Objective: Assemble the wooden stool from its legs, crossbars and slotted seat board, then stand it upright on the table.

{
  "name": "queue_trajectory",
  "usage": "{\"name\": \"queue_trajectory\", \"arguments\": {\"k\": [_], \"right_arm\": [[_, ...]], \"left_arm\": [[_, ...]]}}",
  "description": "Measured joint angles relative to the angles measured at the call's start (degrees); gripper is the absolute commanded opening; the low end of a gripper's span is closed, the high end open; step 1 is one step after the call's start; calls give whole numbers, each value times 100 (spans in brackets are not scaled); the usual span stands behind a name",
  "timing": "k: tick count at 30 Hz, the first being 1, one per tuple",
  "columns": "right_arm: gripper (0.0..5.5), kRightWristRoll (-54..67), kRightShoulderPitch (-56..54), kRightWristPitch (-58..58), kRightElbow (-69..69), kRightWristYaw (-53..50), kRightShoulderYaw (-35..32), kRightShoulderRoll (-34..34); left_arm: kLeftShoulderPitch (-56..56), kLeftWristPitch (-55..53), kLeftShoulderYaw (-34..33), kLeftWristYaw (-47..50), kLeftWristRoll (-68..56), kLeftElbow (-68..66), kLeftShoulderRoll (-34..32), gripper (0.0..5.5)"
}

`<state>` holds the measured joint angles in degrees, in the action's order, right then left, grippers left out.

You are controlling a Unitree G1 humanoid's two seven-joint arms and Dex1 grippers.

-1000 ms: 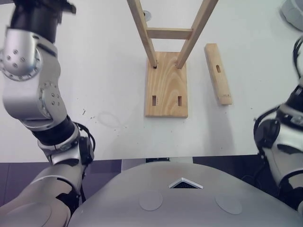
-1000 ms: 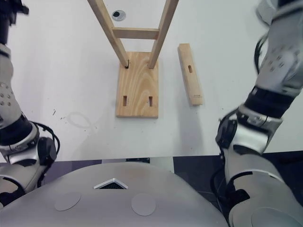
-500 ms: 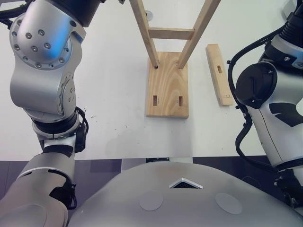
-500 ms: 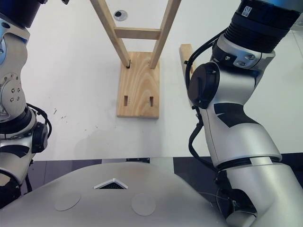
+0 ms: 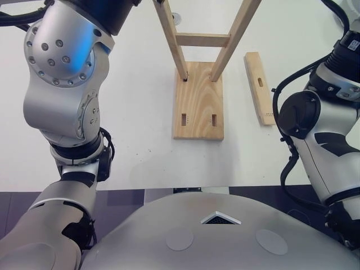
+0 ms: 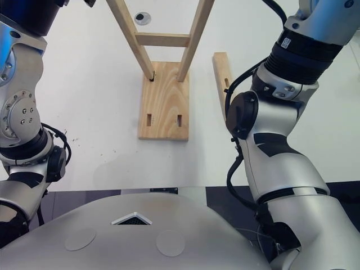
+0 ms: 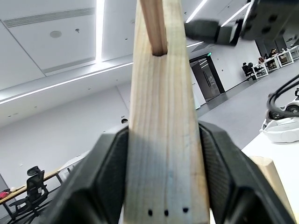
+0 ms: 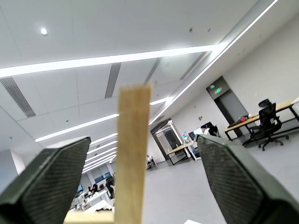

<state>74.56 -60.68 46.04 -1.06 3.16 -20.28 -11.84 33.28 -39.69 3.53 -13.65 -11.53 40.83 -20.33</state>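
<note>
Leg frame (image 5: 202, 39) steadied on the seat board (image 5: 198, 107)!
Left pincer (image 7: 163, 186) clamps one leg, right pincer (image 8: 140, 186) gapes around the other, likely to seat its tenons.

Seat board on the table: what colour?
The seat board is pale natural wood with visible grain and looks unpainted. It shows best in the left eye view.

Left arm (image 5: 62, 84) and right arm (image 6: 275, 115): rounded silver shells, black joint bands, small dark screw holes on left shell, black disc on right elbow, black cables looped beside joints. Finger pads (image 7: 222, 179) black, finely textured.
</note>
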Motion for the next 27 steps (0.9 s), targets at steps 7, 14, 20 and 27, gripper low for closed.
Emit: {"name": "queue_trajectory", "arguments": {"k": [7,14,20,27], "right_arm": [[321,442,26,13,-16,-3,-54,58],[192,926,26,122,-55,-284,-184,27],[110,1109,29,263,-28,-455,-99,-130],[105,1377,523,243,829,-812,-144,-400]], "left_arm": [[-35,55,177,-127,5,49,2,205],[-226,169,256,-169,91,105,-12,205],[-288,312,286,-186,120,111,-34,205],[-309,389,354,-235,163,166,-68,274]]}}
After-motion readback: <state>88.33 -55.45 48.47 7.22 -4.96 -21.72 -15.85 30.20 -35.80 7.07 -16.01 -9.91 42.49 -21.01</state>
